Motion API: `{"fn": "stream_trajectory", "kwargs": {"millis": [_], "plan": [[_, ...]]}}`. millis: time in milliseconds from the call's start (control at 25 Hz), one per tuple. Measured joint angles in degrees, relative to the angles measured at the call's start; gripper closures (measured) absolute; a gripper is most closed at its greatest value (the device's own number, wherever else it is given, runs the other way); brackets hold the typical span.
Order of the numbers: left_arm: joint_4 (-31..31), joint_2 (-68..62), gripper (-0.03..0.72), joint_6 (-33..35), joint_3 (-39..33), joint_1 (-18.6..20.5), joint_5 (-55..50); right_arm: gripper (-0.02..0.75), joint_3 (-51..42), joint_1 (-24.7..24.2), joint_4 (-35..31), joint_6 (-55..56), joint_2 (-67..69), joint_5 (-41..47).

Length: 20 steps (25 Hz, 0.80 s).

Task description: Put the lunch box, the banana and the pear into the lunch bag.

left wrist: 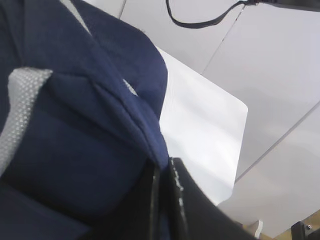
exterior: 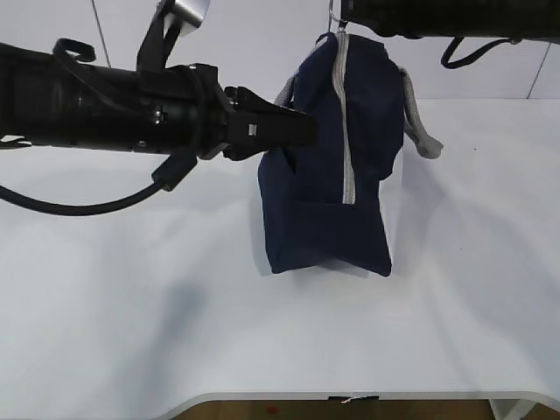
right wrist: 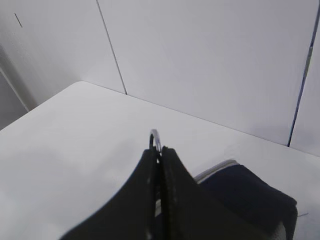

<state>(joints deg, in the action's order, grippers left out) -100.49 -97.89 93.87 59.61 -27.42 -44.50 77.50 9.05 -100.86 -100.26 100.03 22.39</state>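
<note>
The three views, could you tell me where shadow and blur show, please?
Exterior view: soft shadow on the table left of the lunch bag, everything sharp. Left wrist view: close bag fabric slightly soft. Right wrist view: right gripper fingers dark, blurred.

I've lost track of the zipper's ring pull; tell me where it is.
In the right wrist view, the ring pull pokes out between the shut right gripper's fingertips, above the lunch bag, near the exterior view's top centre.

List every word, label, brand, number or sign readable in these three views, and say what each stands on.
None can be read in any view.
The lunch bag: plain navy fabric with a grey zipper, no print or label showing.
Left gripper and right gripper: black, no legible marking.
The table and the wall panels: bare white.
</note>
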Motion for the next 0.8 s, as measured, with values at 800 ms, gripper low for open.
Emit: {"fn": "stream_trajectory", "kwargs": {"millis": [800], "plan": [[-0.47, -0.31, 0.693, -0.14, 0.00, 0.24, -0.13, 0.731, 2.13, 0.17, -0.20, -1.24, 2.96, -2.26]]}}
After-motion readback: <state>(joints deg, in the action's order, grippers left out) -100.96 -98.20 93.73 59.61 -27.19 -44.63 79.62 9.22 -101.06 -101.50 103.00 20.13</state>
